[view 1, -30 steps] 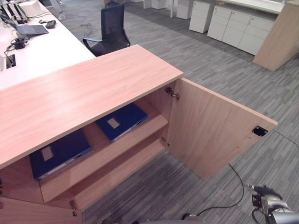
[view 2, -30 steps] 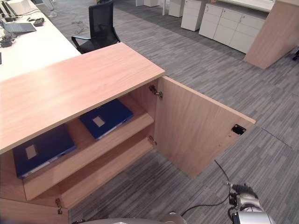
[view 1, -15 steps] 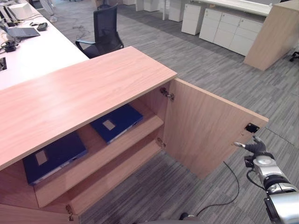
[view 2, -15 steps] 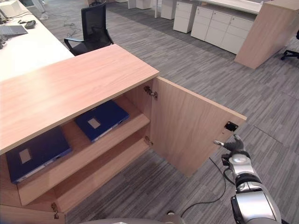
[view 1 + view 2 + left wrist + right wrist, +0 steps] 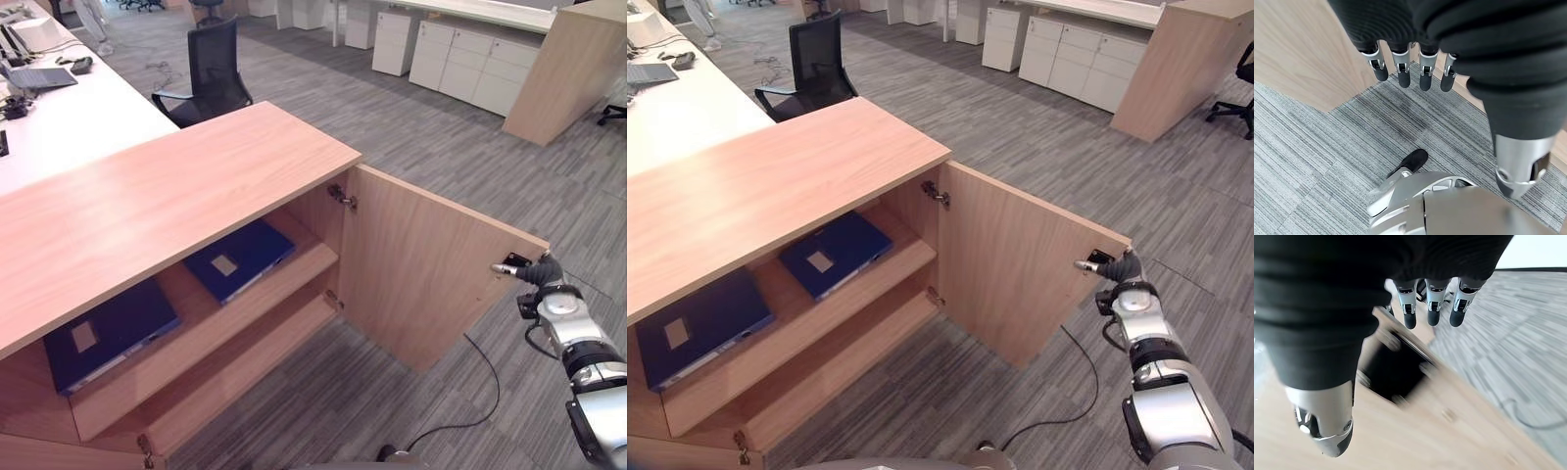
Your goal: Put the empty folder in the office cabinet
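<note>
Reaching up since a second ago, right hand (image 5: 1120, 266) now touching door (image 5: 431, 269) edge, fingers relaxed, likely for closing; folders (image 5: 238, 258) lying inside cabinet (image 5: 176, 186) on shelf (image 5: 211, 328); left hand (image 5: 1410, 63) hanging slack.

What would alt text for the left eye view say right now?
The robot's right hand reaches up at the outer top corner of the open cabinet door, fingers extended by a small black catch. Inside the wooden cabinet, two dark blue folders lie flat on the upper shelf.
</note>
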Motion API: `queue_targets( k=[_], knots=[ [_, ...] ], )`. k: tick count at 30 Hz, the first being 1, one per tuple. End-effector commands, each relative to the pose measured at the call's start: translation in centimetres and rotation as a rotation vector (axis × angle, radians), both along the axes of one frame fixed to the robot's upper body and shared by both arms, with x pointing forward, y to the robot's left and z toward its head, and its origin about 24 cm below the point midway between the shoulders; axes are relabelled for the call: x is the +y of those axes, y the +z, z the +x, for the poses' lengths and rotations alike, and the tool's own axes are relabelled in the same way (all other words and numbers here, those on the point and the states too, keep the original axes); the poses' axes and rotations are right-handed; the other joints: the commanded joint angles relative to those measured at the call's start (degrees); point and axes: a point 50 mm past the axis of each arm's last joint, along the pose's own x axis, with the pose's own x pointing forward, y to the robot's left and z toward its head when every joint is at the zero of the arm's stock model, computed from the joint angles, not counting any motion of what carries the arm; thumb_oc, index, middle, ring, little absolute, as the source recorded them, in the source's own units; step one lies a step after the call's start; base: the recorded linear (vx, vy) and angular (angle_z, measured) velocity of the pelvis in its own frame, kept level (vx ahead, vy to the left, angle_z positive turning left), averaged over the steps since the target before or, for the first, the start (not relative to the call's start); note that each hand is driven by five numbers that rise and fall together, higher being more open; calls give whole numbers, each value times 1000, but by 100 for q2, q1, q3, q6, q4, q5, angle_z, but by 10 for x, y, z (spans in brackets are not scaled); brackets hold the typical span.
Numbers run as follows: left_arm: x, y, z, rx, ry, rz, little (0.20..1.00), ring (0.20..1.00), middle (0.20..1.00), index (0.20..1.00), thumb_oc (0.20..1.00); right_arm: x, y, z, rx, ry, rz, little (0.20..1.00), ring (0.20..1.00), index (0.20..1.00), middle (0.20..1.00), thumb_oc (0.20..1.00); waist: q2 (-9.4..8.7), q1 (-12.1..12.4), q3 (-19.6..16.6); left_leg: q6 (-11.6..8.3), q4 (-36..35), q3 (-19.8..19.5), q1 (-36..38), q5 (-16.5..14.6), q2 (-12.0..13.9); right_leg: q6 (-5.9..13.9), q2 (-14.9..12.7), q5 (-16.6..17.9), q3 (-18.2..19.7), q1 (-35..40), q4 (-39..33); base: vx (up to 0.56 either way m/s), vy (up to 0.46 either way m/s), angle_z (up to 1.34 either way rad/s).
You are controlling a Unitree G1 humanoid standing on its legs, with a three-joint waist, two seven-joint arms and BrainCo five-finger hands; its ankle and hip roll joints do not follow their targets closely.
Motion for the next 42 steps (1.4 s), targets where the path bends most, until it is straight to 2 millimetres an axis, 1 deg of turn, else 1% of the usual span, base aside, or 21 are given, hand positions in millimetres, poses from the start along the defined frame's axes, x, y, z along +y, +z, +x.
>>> queue_targets(
  k=[1,2,3,5,6,7,8,9,10,11,12,15,17,19,25,27,31,37,40,41,42],
  knots=[
    [13,4,4,-23,9,33,1000,1000,1000,1000,1000,65,55,51,-247,310,36,1000,1000,1000,1000,1000,-238,309,177,-50,-2,-571,-157,-382,-296,372,-34,637,-807,404,-672,-7,0,-3],
    [13,4,4,-23,9,33,1000,1000,1000,1000,1000,65,55,51,-246,310,36,1000,1000,1000,1000,1000,-237,309,177,-50,-2,-571,-157,-382,-296,372,-34,638,-808,405,-673,-15,-2,-4],
    [13,4,6,-34,9,25,1000,1000,1000,1000,1000,94,57,54,-267,462,65,1000,1000,1000,1000,1000,-228,315,196,-48,4,-548,-160,-378,-296,373,-43,667,-835,401,-686,-19,0,-6],
    [11,4,6,-38,8,15,1000,1000,1000,1000,1000,125,53,52,-280,612,129,1000,1000,1000,1000,1000,-216,306,212,-45,20,-516,-162,-376,-288,368,-53,695,-843,389,-683,-21,4,-18],
    [11,4,6,-37,8,15,1000,1000,1000,1000,1000,125,53,52,-279,613,130,1000,1000,1000,1000,1000,-216,303,206,-45,21,-515,-163,-377,-288,369,-53,696,-843,389,-684,-11,4,-32],
    [11,4,7,-40,6,8,1000,1000,1000,1000,1000,163,52,45,-269,814,162,1000,1000,1000,1000,1000,-215,294,224,-52,23,-475,-157,-374,-281,359,-53,711,-850,383,-697,-3,1,-32],
    [11,4,6,-39,7,7,1000,1000,1000,1000,1000,163,51,45,-267,815,162,1000,1000,1000,1000,1000,-210,290,218,-53,23,-475,-157,-374,-280,359,-52,710,-850,383,-696,-2,2,-26],
    [11,4,7,-45,13,-3,1000,1000,1000,1000,1000,195,50,29,-283,986,320,1000,1000,1000,1000,1000,-189,262,227,-68,25,-449,-164,-362,-272,347,-39,707,-847,374,-716,0,2,-22],
    [9,4,8,-49,8,-16,1000,1000,1000,1000,1000,211,46,21,-274,1064,401,1000,1000,1000,1000,1000,-183,257,239,-74,22,-434,-164,-354,-265,341,-28,701,-844,370,-726,5,2,-20],
    [7,3,8,-43,-3,-22,1000,1000,1000,1000,1000,224,40,14,-257,1117,467,1000,1000,1000,1000,1000,-180,254,236,-79,22,-425,-163,-349,-265,336,-16,700,-837,371,-732,4,1,-11],
    [7,3,7,-42,-3,-22,1000,1000,1000,1000,1000,224,39,13,-256,1118,469,1000,1000,1000,1000,1000,-182,253,229,-80,21,-424,-162,-349,-265,336,-15,700,-836,372,-734,10,2,-15],
    [0,2,12,-51,-41,-50,1000,1000,1000,1000,1000,266,16,-12,-120,1312,584,1000,1000,1000,1000,1000,-188,258,247,-106,18,-416,-176,-326,-251,320,23,695,-816,358,-772,1,7,-37],
    [-2,1,12,-49,-47,-58,1000,1000,1000,1000,1000,272,10,-16,-74,1348,561,1000,1000,1000,1000,1000,-196,264,249,-112,16,-416,-180,-321,-246,314,31,689,-816,356,-776,-5,4,-15],
    [-6,0,12,-43,-46,-72,1000,1000,1000,1000,1000,283,-10,-21,34,1370,530,1000,1000,1000,1000,1000,-228,263,244,-126,2,-421,-197,-302,-247,301,69,686,-794,349,-812,-3,0,6],
    [-8,0,15,-39,-44,-80,1000,1000,1000,1000,1000,299,-16,-19,132,1436,444,1000,1000,1000,1000,1000,-305,260,245,-122,-8,-450,-233,-282,-237,283,103,699,-724,298,-836,-7,-1,20],
    [-9,0,18,-43,-47,-81,1000,1000,1000,1000,1000,310,-13,-21,131,1469,500,1000,1000,1000,1000,1000,-327,257,252,-115,-3,-456,-236,-281,-239,280,101,711,-707,284,-826,-10,2,14],
    [-15,0,31,-69,-85,-102,1000,1000,1000,1000,1000,341,-10,-36,126,1493,836,1000,1000,1000,1000,1000,-382,274,236,-93,14,-471,-239,-297,-251,280,72,772,-708,245,-793,-6,0,1],
    [-19,0,36,-84,-99,-108,1000,1000,1000,1000,1000,341,-24,-39,140,1420,908,1000,1000,1000,1000,1000,-396,263,249,-77,22,-494,-245,-300,-267,273,64,785,-680,228,-784,-23,12,8],
    [-21,0,37,-88,-117,-114,1000,1000,1000,1000,1000,325,-59,-38,230,1274,848,1000,1000,1000,1000,1000,-372,267,262,-53,20,-543,-274,-285,-301,292,58,806,-648,225,-795,-46,37,1],
    [-21,0,37,-88,-117,-113,1000,1000,1000,1000,1000,325,-60,-38,229,1275,848,1000,1000,1000,1000,1000,-377,268,258,-52,19,-544,-274,-285,-301,293,57,806,-648,225,-794,-69,65,6],
    [-24,-1,36,-86,-113,-127,1000,1000,1000,1000,1000,309,-94,-43,340,1156,750,1000,1000,1000,1000,1000,-329,303,276,-24,28,-604,-307,-274,-334,303,22,794,-625,213,-755,-52,49,8]
  ],
)
